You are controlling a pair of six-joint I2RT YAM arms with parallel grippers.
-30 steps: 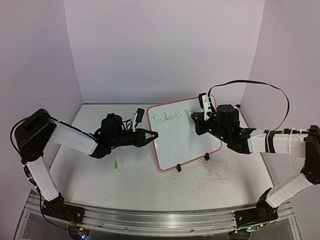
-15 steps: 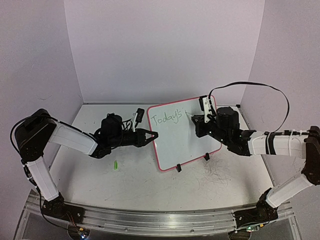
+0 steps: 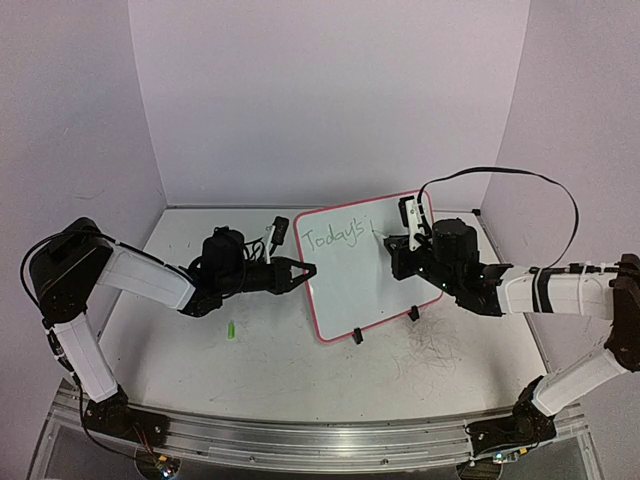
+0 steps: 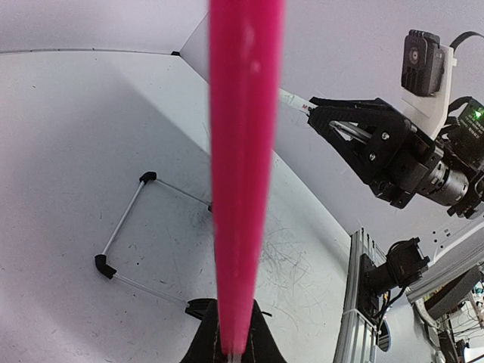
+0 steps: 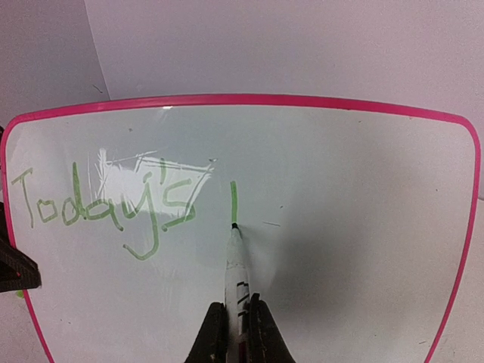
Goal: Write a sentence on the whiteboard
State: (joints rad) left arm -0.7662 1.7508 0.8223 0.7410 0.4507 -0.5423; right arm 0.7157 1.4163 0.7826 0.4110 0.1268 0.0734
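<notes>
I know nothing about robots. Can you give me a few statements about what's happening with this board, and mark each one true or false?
1. The board bears green writing that reads "Today's". True.
2. The right gripper holds a marker with its tip on the board. True.
3. The left gripper is open, away from the board. False: it is shut on the board's pink rim.
4. The board lies flat on the table. False: it stands tilted on black feet.
</notes>
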